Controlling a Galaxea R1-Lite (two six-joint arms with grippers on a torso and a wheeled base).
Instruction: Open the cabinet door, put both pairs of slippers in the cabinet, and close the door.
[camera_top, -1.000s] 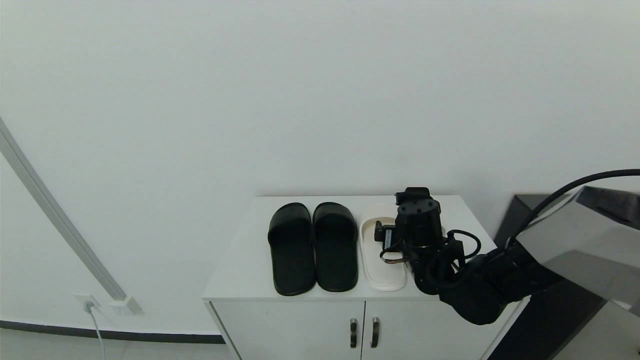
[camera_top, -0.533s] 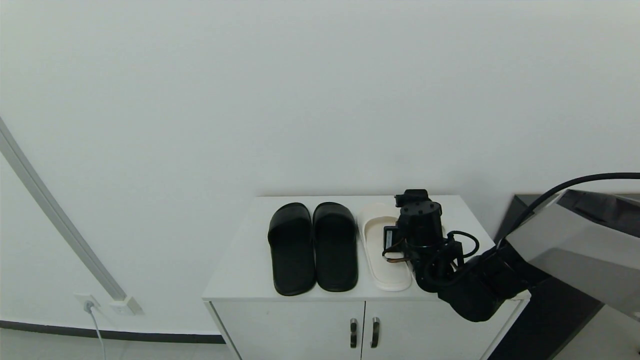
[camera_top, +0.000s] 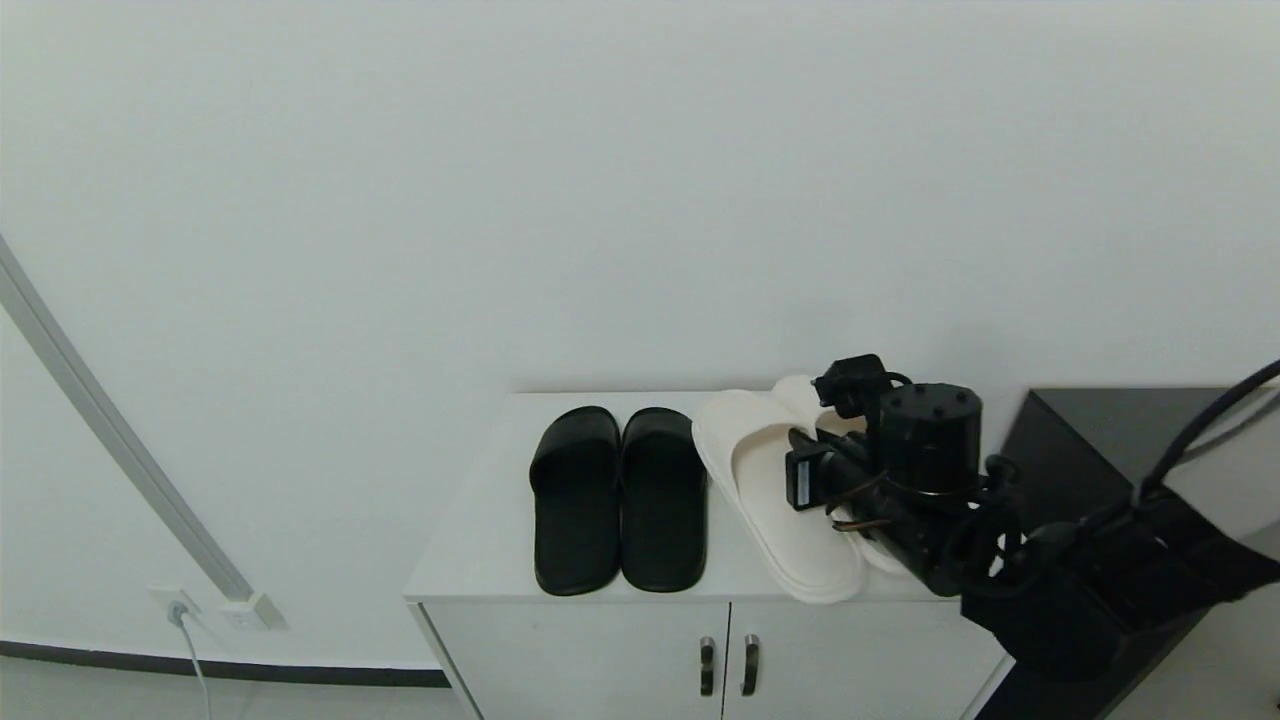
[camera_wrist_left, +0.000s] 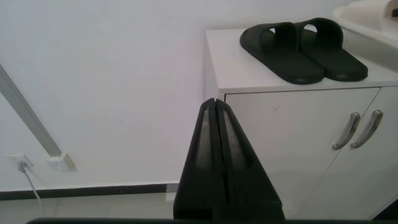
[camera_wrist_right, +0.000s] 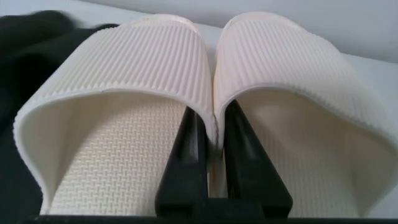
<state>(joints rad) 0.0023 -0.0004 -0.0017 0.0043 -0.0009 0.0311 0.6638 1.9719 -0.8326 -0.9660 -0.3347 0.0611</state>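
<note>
Pinching both white slippers (camera_top: 790, 520), the right gripper (camera_wrist_right: 212, 118) hides most of one

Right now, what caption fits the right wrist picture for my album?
Right pincer clamps both white slippers together by their touching inner edges, black slippers beside them.

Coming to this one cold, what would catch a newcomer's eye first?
First the white slippers, pinched together at their inner sides by the right gripper at the right end of the cabinet top. Next come the black slippers, lying side by side to their left. Below them the two cabinet doors are both shut.
</note>
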